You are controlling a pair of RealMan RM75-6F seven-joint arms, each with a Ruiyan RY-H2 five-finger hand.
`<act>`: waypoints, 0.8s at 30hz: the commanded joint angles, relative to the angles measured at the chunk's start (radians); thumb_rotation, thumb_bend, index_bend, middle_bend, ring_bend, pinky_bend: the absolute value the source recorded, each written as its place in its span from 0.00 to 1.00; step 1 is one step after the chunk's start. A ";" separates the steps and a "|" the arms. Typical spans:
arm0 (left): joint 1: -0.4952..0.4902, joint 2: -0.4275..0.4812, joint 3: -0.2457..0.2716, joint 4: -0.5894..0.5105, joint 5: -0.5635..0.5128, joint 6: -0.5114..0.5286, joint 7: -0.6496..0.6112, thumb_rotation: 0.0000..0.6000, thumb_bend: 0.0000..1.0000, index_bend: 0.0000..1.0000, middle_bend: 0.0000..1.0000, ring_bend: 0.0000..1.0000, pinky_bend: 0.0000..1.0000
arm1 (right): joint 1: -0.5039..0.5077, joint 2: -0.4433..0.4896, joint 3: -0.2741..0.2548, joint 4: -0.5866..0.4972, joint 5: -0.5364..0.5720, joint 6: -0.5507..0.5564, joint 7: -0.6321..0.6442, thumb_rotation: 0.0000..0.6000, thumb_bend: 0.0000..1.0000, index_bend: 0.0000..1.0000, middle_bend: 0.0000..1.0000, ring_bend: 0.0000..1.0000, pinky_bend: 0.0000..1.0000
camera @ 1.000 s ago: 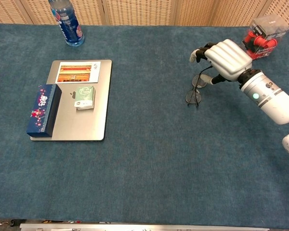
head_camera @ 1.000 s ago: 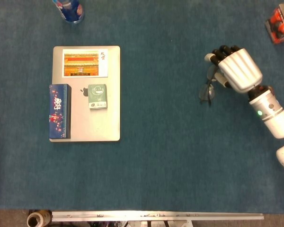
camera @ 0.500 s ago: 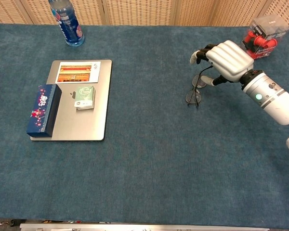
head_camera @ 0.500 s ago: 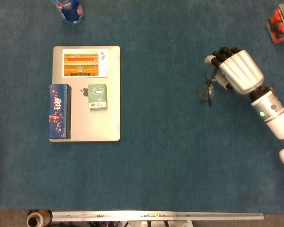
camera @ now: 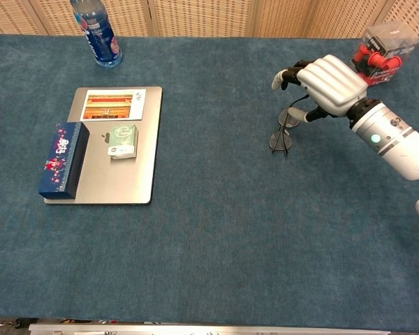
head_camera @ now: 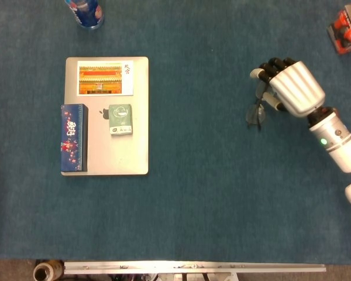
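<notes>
Eyeglasses (head_camera: 255, 109), one pair, under right hand (head_camera: 292, 86), one laptop (head_camera: 137, 126) well apart

Right hand (head_camera: 293, 86): glossy white ribbed shell over the back, black fingers (camera: 288, 73) with pale tips. Wrist: dark collar at 5 o'clock of the shell. Forearm (head_camera: 337, 142): white cylinder, silver band, one small green indicator light.

Your right hand (head_camera: 292, 86) hovers over the glasses (head_camera: 256, 110), with open blue cloth (head_camera: 205, 175) all around them toward you and to the left. The red items in the clear box (camera: 381, 50) stand just behind your wrist. The laptop (head_camera: 134, 134), its boxes and the bottle (camera: 98, 31) lie well apart on the left.
</notes>
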State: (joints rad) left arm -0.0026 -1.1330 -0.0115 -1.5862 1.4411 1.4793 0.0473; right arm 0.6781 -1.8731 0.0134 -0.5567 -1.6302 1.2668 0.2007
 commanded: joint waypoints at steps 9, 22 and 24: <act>0.004 0.002 0.001 0.006 -0.004 0.000 -0.014 1.00 0.00 0.48 0.46 0.34 0.44 | 0.023 -0.071 0.033 0.064 0.030 -0.023 -0.022 1.00 0.26 0.37 0.42 0.34 0.52; 0.006 0.003 0.002 0.011 -0.002 0.001 -0.023 1.00 0.00 0.48 0.46 0.34 0.44 | 0.034 -0.117 0.030 0.136 0.041 -0.064 -0.003 1.00 0.26 0.37 0.42 0.34 0.52; 0.006 0.003 0.002 0.011 -0.002 0.000 -0.023 1.00 0.00 0.48 0.46 0.34 0.44 | 0.034 -0.123 0.029 0.147 0.042 -0.069 0.001 1.00 0.26 0.37 0.42 0.34 0.52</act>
State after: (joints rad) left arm 0.0034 -1.1303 -0.0098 -1.5753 1.4386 1.4797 0.0244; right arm 0.7124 -1.9933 0.0429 -0.4129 -1.5890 1.2003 0.1994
